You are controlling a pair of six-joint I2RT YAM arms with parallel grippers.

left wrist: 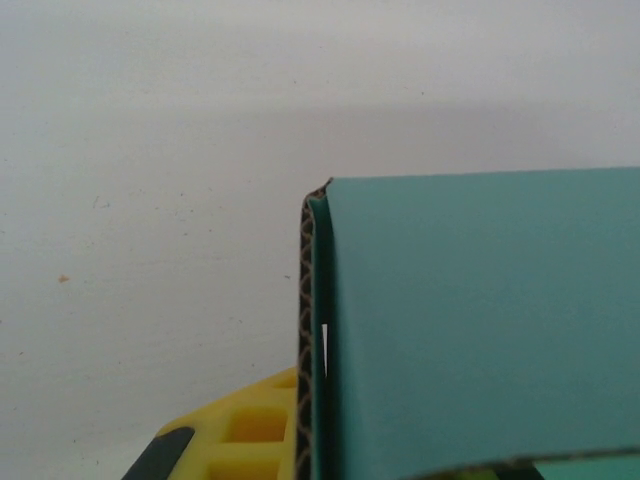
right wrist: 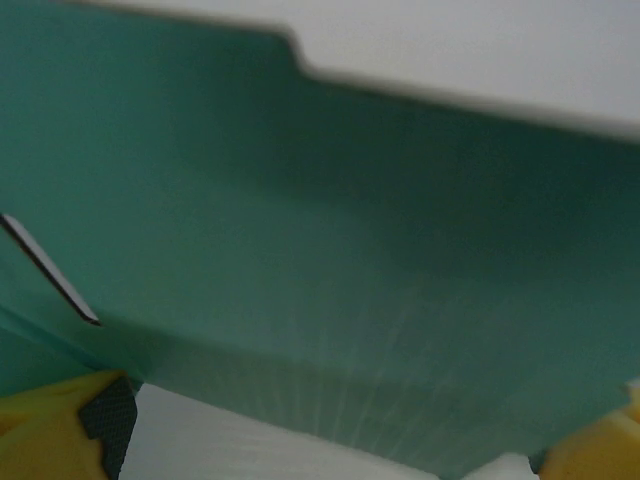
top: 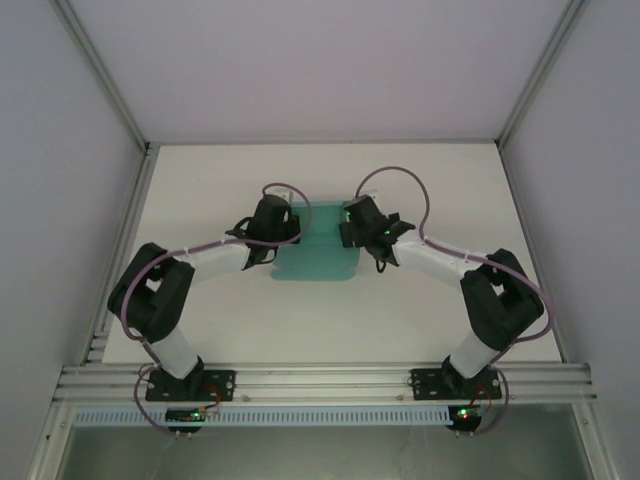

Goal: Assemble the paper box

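The paper box [top: 318,250] is a teal-green card sheet, partly folded, lying mid-table between my two grippers. My left gripper [top: 295,224] is at its left upper edge and shut on a folded-up flap. In the left wrist view the flap's corrugated edge [left wrist: 306,330] stands pressed against my yellow finger [left wrist: 235,435], and the teal panel [left wrist: 480,320] hides the other finger. My right gripper [top: 346,224] is at the sheet's right upper edge and open. Its yellow fingers [right wrist: 50,425] stand wide apart, with the teal panel [right wrist: 300,200] just ahead of them.
The white table [top: 450,180] is bounded by white walls at the left, right and back, with an aluminium rail [top: 320,380] at the near edge where both arm bases are bolted. Purple cables loop over both wrists.
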